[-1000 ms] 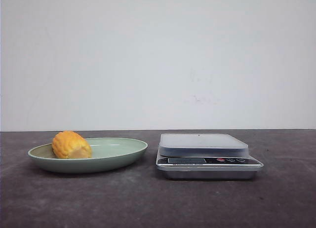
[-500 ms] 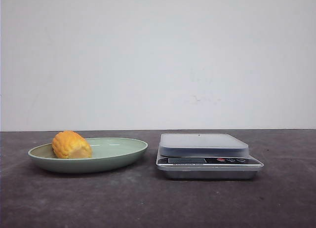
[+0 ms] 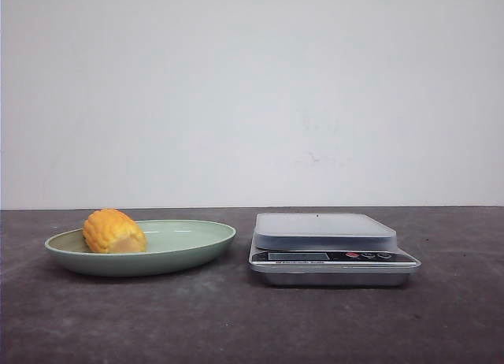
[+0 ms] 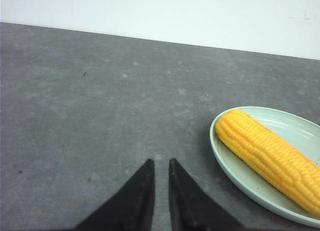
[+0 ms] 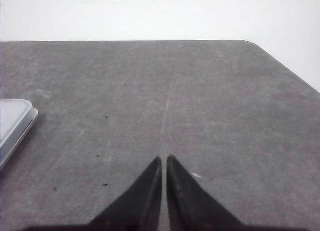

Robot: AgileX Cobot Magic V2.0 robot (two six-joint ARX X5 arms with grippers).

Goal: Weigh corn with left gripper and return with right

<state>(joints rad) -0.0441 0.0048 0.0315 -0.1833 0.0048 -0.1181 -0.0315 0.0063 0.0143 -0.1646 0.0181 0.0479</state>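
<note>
The yellow-orange corn (image 3: 114,232) lies in the left part of a pale green oval plate (image 3: 206,236) on the left of the table. In the left wrist view the corn (image 4: 270,153) shows as a long ribbed cob lying in the plate (image 4: 231,172). My left gripper (image 4: 161,162) is shut and empty, over bare table beside the plate, apart from it. My right gripper (image 5: 164,158) is shut and empty over bare table to the right of the scale. Neither gripper shows in the front view.
A silver kitchen scale (image 3: 323,232) with a flat pale platform stands right of the plate; its corner shows in the right wrist view (image 5: 12,123). The dark grey table ends at a rounded far right corner (image 5: 250,43). A white wall stands behind.
</note>
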